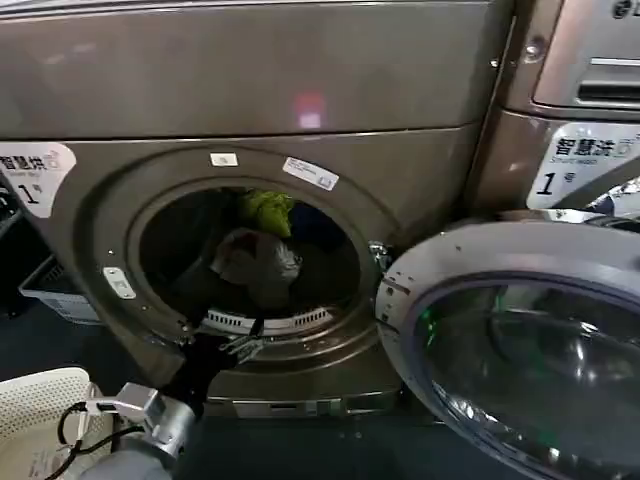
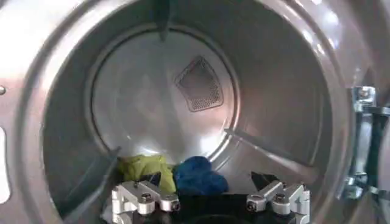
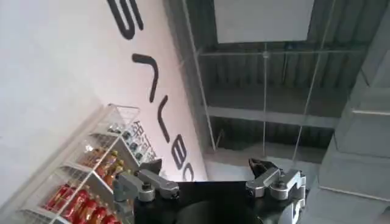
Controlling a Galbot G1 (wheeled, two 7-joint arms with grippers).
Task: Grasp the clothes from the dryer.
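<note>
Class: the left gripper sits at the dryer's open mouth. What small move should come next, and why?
Probably ease the left gripper forward and slightly down into the drum. Its jaws stand open at the rim, and the yellow-green cloth and blue cloth lie just beyond on the drum floor, not yet between them.

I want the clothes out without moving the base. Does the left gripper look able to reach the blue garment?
Probably yes: the left gripper is open at the drum mouth, the door swung aside, and nothing lies between it and the blue garment.
</note>
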